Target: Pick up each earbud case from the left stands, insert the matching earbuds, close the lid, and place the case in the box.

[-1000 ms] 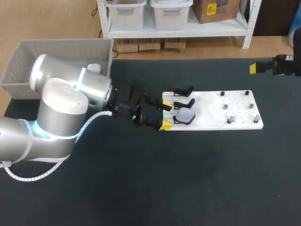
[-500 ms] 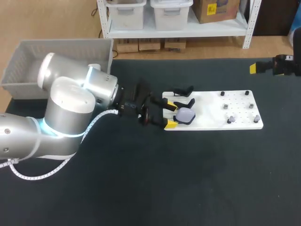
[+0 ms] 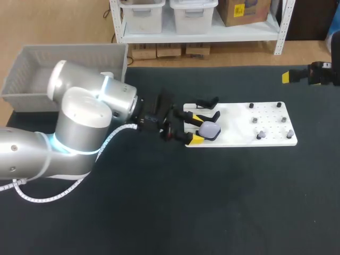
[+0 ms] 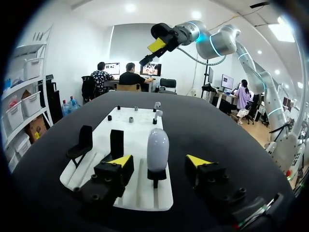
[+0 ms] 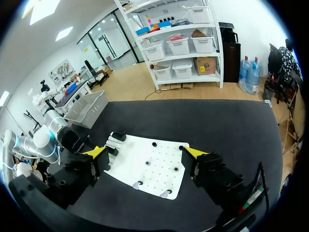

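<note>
Straddling earbud case point(image 4: 157, 147), spread left gripper point(image 4: 159, 161)

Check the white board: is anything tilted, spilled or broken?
Nothing stands out. The white board lies flat; the earbud case sits upright on its stand, between the open left fingers.

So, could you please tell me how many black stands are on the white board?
3. Two empty stands sit side by side on the white board; the third stand carries the earbud case, just ahead of the open left pincer. None seems hidden.
</note>
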`<move>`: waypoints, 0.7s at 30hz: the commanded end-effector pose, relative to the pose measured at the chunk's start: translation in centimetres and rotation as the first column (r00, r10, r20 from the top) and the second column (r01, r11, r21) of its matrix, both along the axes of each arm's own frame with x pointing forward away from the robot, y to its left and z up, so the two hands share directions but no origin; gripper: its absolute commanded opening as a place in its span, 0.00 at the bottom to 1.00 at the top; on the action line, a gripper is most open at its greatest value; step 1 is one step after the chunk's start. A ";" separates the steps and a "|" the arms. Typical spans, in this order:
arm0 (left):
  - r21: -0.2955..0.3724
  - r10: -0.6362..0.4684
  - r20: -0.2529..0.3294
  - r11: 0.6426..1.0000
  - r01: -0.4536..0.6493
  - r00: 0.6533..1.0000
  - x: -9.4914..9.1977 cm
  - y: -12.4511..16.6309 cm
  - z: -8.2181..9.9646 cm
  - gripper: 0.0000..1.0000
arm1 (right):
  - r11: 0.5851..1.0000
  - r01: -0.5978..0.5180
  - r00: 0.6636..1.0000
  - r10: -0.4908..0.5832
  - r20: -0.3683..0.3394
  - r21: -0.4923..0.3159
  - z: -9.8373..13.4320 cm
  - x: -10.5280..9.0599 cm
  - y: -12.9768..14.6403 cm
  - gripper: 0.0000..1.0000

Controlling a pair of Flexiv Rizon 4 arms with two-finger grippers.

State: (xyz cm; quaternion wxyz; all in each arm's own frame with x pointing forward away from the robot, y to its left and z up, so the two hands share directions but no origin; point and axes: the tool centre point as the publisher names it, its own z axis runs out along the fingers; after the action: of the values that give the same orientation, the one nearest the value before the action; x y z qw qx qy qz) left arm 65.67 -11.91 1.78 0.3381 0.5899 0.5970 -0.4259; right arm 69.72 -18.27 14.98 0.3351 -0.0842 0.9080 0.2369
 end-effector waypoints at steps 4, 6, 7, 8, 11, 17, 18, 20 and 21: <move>0.005 -0.006 -0.002 1.000 0.006 1.000 0.4 -0.6 -0.1 0.64 | 1.000 -0.002 1.000 0.002 0.001 0.001 -0.1 0.1 0.0 1.00; 0.003 -0.005 -0.003 1.000 0.005 1.000 0.5 -0.7 -0.2 0.63 | 1.000 -0.002 1.000 0.002 0.001 0.001 -0.1 0.1 0.0 1.00; 0.003 -0.006 -0.004 1.000 0.006 1.000 0.5 -0.7 -0.2 0.63 | 1.000 -0.002 1.000 0.002 0.001 0.001 -0.1 0.1 0.0 1.00; 0.003 -0.005 -0.004 1.000 0.005 1.000 0.5 -0.7 -0.2 0.63 | 1.000 -0.002 1.000 0.002 0.001 0.001 -0.1 0.1 0.0 1.00; 0.001 -0.007 -0.005 1.000 0.007 1.000 0.5 -0.8 -0.2 0.61 | 1.000 -0.002 1.000 0.002 0.001 0.001 -0.1 0.1 0.0 1.00; 0.003 -0.009 -0.006 1.000 0.009 1.000 0.6 -1.0 -0.3 0.44 | 1.000 -0.002 1.000 0.002 0.001 0.001 -0.1 0.1 0.0 1.00; 0.002 -0.009 -0.006 1.000 0.009 1.000 0.6 -1.0 -0.3 0.44 | 1.000 -0.002 1.000 0.002 0.001 0.001 -0.1 0.1 0.0 1.00; 0.003 -0.011 -0.007 1.000 0.011 1.000 0.6 -1.1 -0.3 0.44 | 1.000 -0.002 1.000 0.002 0.001 0.001 -0.1 0.1 0.0 1.00; 0.003 -0.013 -0.008 1.000 0.013 1.000 0.6 -1.2 -0.3 0.43 | 1.000 -0.002 1.000 0.002 0.001 0.001 -0.1 0.1 0.0 1.00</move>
State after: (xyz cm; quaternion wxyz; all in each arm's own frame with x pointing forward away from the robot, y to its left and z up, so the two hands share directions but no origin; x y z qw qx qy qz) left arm 65.94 -12.85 1.58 0.3353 0.5909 0.5958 -0.4284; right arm 69.72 -18.27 14.98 0.3351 -0.0842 0.9080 0.2369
